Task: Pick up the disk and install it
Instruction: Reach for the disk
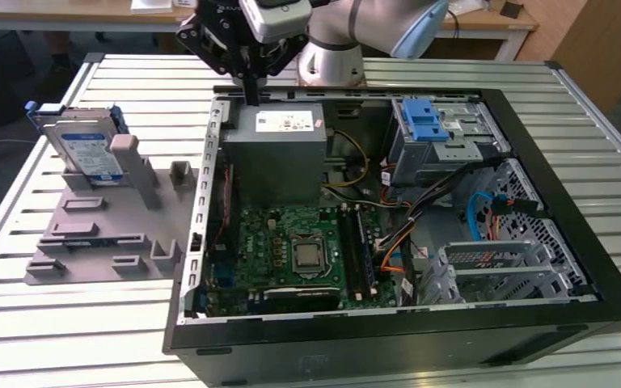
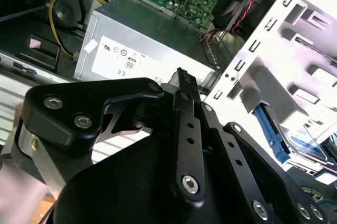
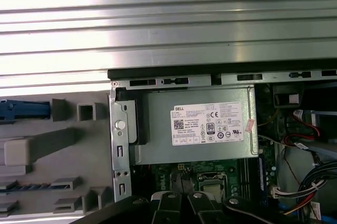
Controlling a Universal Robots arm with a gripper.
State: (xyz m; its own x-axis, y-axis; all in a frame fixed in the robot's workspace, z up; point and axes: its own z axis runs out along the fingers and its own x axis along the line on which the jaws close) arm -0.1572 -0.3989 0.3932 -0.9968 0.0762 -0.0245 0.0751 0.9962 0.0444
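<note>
In the exterior view the pincer [image 1: 252, 99] hangs at the upper middle of the frame. Its fingers [image 2: 187, 129] are pressed together on nothing, with the tips close to the back edge of the grey power supply [image 1: 278, 153] inside the open computer case [image 1: 397, 339]. The disk [image 1: 86, 149] stands tilted at the exterior view's upper left. It leans against the posts of the grey holder plate [image 1: 90, 250] on the slatted counter [image 1: 62, 331], well apart from the pincer. A blue latch [image 1: 424, 125] sits in the case's upper right.
</note>
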